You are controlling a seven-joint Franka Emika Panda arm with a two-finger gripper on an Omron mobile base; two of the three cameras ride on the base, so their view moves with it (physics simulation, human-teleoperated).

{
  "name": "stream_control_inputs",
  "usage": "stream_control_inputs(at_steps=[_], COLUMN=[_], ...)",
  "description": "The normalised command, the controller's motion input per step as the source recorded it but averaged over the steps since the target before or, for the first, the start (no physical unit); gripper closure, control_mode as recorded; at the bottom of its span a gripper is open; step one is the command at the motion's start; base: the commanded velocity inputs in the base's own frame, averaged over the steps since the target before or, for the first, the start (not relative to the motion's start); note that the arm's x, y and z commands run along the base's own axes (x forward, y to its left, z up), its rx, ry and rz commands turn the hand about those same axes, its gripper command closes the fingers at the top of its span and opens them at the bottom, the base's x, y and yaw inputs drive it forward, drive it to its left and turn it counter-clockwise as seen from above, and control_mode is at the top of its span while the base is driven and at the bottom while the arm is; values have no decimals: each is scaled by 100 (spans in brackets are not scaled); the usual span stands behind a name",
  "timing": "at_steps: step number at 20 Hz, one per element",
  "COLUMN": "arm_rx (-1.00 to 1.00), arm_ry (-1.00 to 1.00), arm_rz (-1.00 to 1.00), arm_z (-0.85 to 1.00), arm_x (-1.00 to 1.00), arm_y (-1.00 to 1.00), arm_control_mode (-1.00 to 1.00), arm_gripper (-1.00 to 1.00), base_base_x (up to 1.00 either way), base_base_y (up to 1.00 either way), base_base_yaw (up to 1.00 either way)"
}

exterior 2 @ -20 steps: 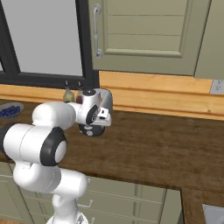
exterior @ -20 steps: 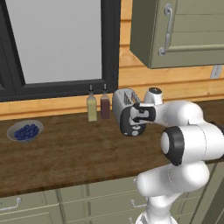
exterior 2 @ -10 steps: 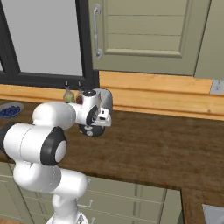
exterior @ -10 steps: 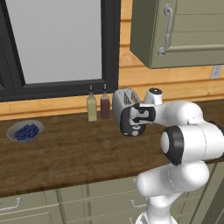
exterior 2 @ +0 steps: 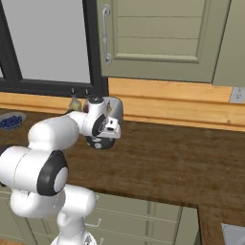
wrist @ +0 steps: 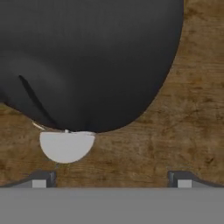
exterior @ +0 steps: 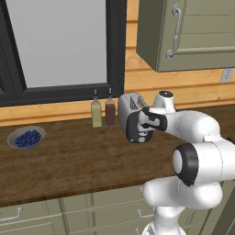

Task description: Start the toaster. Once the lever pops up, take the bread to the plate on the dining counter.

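The silver toaster (exterior: 130, 103) stands at the back of the wooden counter (exterior: 69, 160), beside two bottles; in the right base view the toaster (exterior 2: 115, 108) sits just behind the hand. My gripper (exterior: 137, 133) hangs right in front of the toaster's near end, pointing down. In the hand view the toaster's rounded black end panel (wrist: 87, 61) looms over the wood, with a small white half-round knob (wrist: 65, 148) under its edge. The gripper (wrist: 111, 178) is open, with nothing between its fingertips (wrist: 41, 179). The bread's top edge shows in the toaster's slot. The plate and the dining counter are out of view.
Two slim bottles (exterior: 103, 111) stand left of the toaster. A grey bowl of blueberries (exterior: 26, 137) sits at the far left of the counter. A green wall cabinet (exterior: 193, 32) hangs above, and a dark-framed window (exterior: 59, 46) backs the counter.
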Motion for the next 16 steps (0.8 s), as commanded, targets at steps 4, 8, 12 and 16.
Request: stream_control_inputs(at_steps=[4, 8, 12, 16], arm_rx=[0, 0, 0, 0], arm_ry=[0, -4, -20, -27], arm_rz=[0, 0, 0, 0], arm_z=[34, 34, 38, 47], arm_x=[-36, -21, -15, -11], arm_y=[0, 0, 0, 1], arm_control_mode=[-100, -100, -100, -100], arm_gripper=[-100, -100, -100, -100], base_base_x=[0, 0, 0, 0], base_base_y=[0, 0, 0, 0], base_base_yaw=[0, 0, 0, 0])
